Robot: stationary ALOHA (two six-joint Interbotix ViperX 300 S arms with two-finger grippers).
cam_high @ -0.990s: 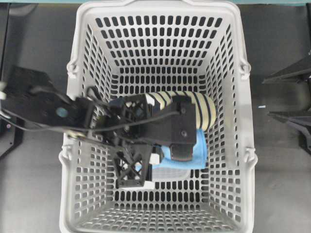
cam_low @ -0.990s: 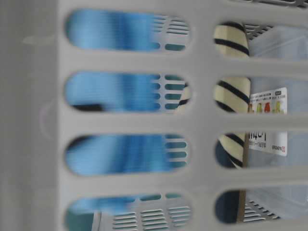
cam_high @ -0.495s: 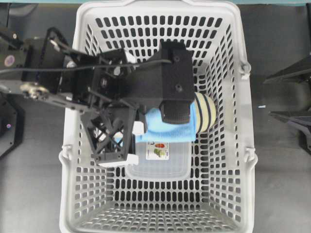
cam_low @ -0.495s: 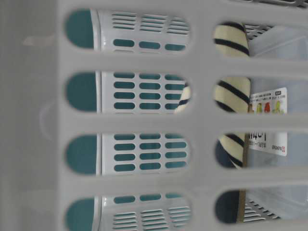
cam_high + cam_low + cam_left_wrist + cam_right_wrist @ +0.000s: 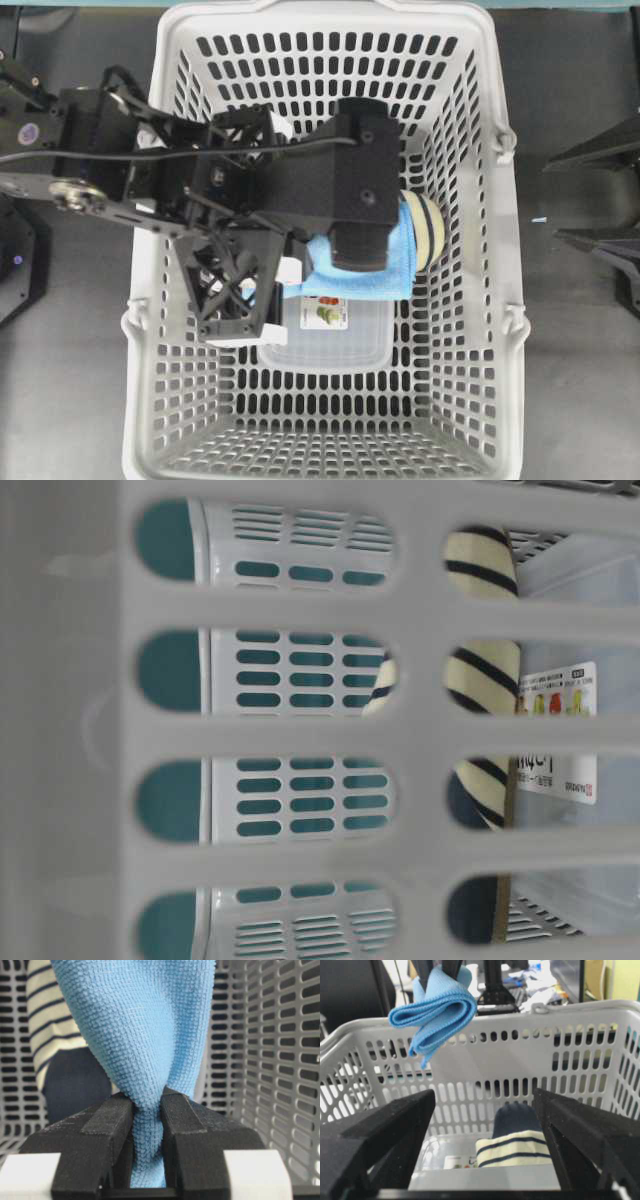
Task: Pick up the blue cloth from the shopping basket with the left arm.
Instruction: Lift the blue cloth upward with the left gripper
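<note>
Dark tabletop (image 5: pixel 70 400) lay around everything. At the frame's middle, the left gripper (image 5: pixel 147 1110) pinched the blue cloth (image 5: pixel 140 1025) tight between its black fingers (image 5: pixel 100 1125). That cloth hung above the shopping basket (image 5: pixel 505 250), over the striped slipper (image 5: pixel 512 1147) and clear container (image 5: pixel 330 335). At the right edge, the right gripper (image 5: pixel 485 1105) stood spread wide.

The container's label (image 5: pixel 556 730) print is too blurred to read.
</note>
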